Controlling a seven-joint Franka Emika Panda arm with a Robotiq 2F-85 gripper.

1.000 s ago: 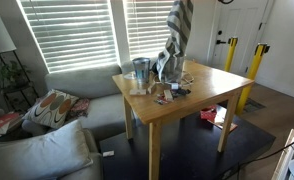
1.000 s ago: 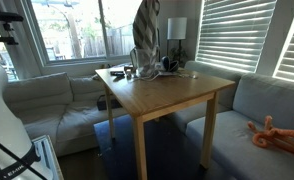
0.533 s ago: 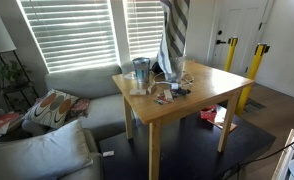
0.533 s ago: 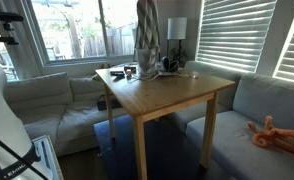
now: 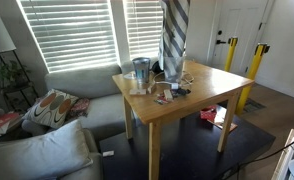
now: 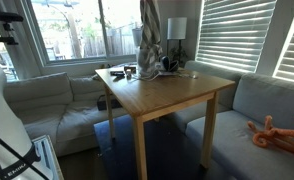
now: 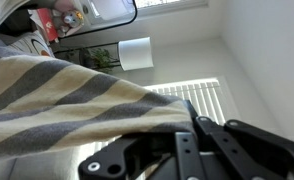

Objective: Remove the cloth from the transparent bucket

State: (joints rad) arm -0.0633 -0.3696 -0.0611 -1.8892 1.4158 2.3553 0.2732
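Note:
The grey-and-white striped cloth (image 5: 174,35) hangs straight down from above the top edge in both exterior views (image 6: 148,40). Its lower end reaches the clutter at the back of the wooden table (image 5: 202,95). The transparent bucket is at the cloth's lower end; I can see the cloth through its clear wall. In the wrist view the cloth (image 7: 67,95) drapes across my black gripper (image 7: 177,140), which is shut on it. The gripper is above the picture's edge in both exterior views.
A shorter blue-grey metal bucket (image 5: 140,70) and small items stand beside the cloth's lower end. A grey sofa (image 5: 77,85) wraps round the table (image 6: 167,95). A lamp (image 6: 176,28) stands behind, and yellow posts (image 5: 255,65) stand by the door.
The cloth has been lifted higher and now hangs straighter. Its top and the gripper were already above the exterior pictures.

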